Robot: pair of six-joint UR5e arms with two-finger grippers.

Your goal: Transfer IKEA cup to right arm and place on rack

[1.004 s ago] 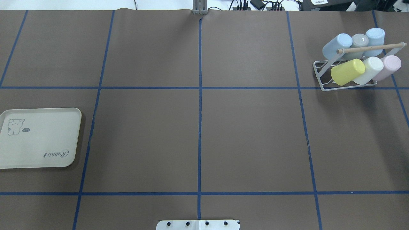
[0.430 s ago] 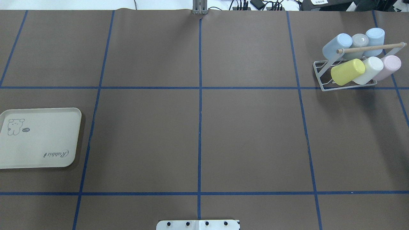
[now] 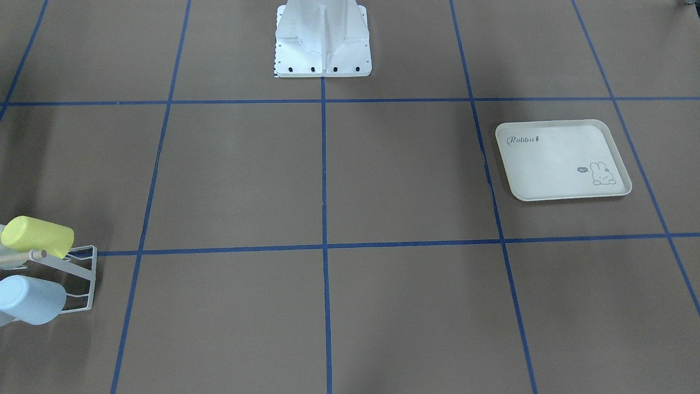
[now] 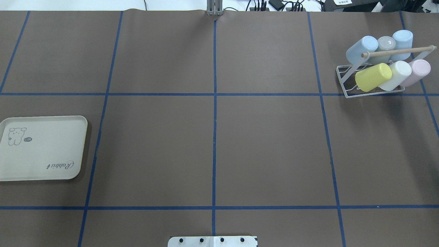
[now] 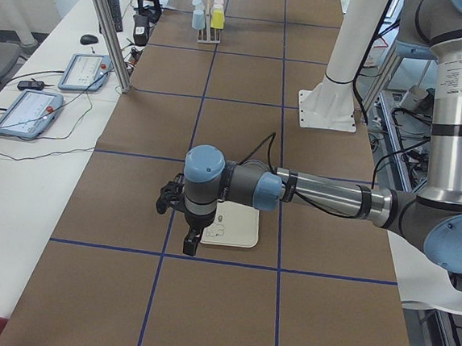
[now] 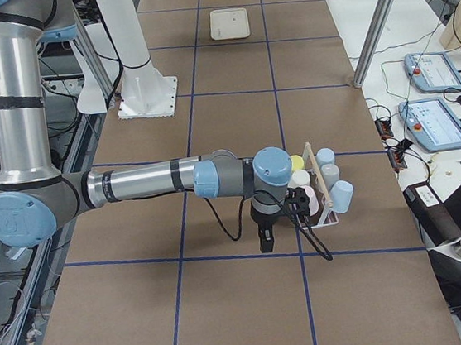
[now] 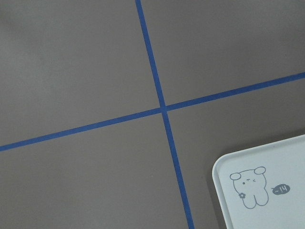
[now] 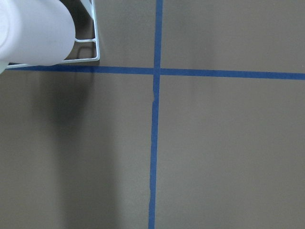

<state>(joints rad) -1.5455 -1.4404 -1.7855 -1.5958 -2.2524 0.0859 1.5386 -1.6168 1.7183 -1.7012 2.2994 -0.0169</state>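
Brown-papered table [image 4: 267, 147] carries the rack [image 4: 398, 51] at two o'clock in your overhead view, six IKEA cups [image 4: 373, 77] lying on it, so placing looks finished. Your left gripper [image 5: 191, 242] hangs left of the rabbit tray [image 4: 41, 161] at nine o'clock and your right gripper [image 6: 265, 239] beside the rack. You cannot tell whether either's fingers are apart, and the next move is probably just to draw both arms back.

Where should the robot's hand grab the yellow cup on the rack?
Probably the round side wall of the yellow cup, coming from above on the robot's side. It lies tilted at the end of the near row on the rack; the white cup crowds one side and the dowel runs behind.
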